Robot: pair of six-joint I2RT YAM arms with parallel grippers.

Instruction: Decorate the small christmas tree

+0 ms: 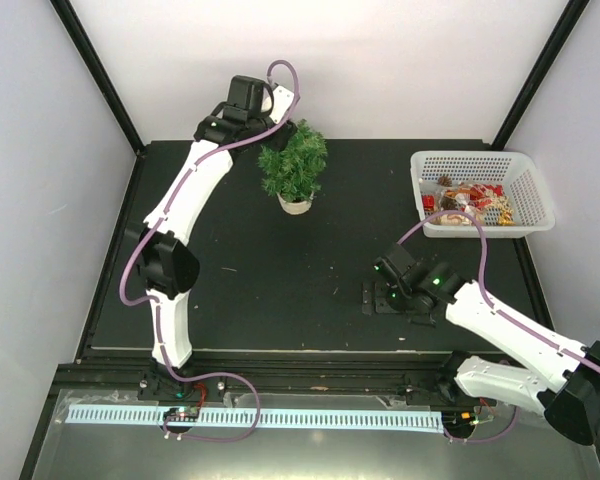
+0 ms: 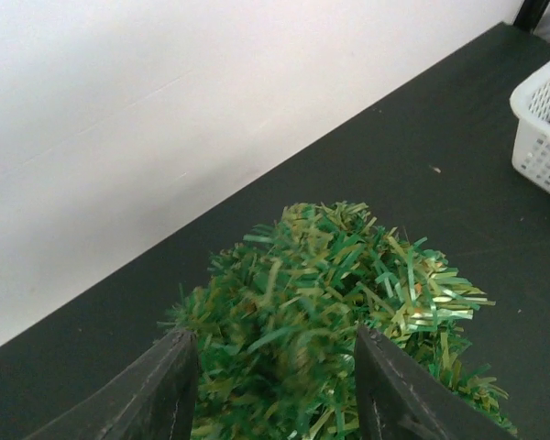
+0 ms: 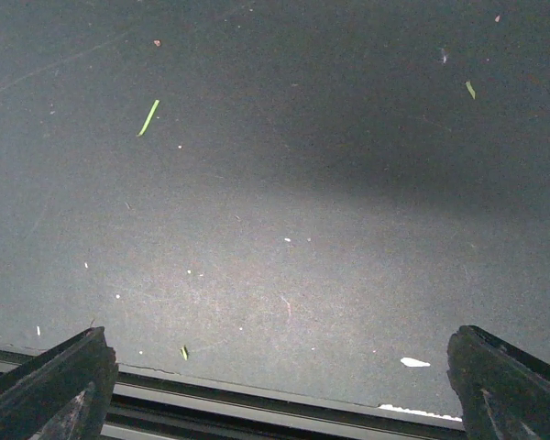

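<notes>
Closest to the camera, a white slotted strip (image 1: 260, 415) runs along the front edge of the rig, just in front of the place where the two arms are bolted. A little farther in, at the front right of the black table (image 1: 280, 290), the right gripper (image 1: 371, 298) sits low over the surface. In its wrist view the right gripper (image 3: 280, 394) has its two dark fingers (image 3: 55, 390) wide apart at the two sides of the picture, and only bare table lies between them, with some small green scraps (image 3: 148, 117) scattered ahead. Farther back, around the middle of the far part of the table, the small christmas tree (image 1: 294, 165) stands upright on its whitish round base (image 1: 296, 204). The left arm reaches across the left side of the table, and the left gripper (image 1: 283, 130) is at the left side of the tree top. From the left wrist, the left gripper (image 2: 280, 399) has its fingers (image 2: 160, 394) apart and pushed into the upper branches of the tree (image 2: 339, 293), so green needles fill the gap between them. At the far right corner, well apart from the tree, sits a white basket (image 1: 475, 228) with red and gold ornaments (image 1: 467, 198) inside; one corner of it (image 2: 543, 137) shows also in the left wrist view. Behind the table rises a white wall (image 1: 380, 60).
</notes>
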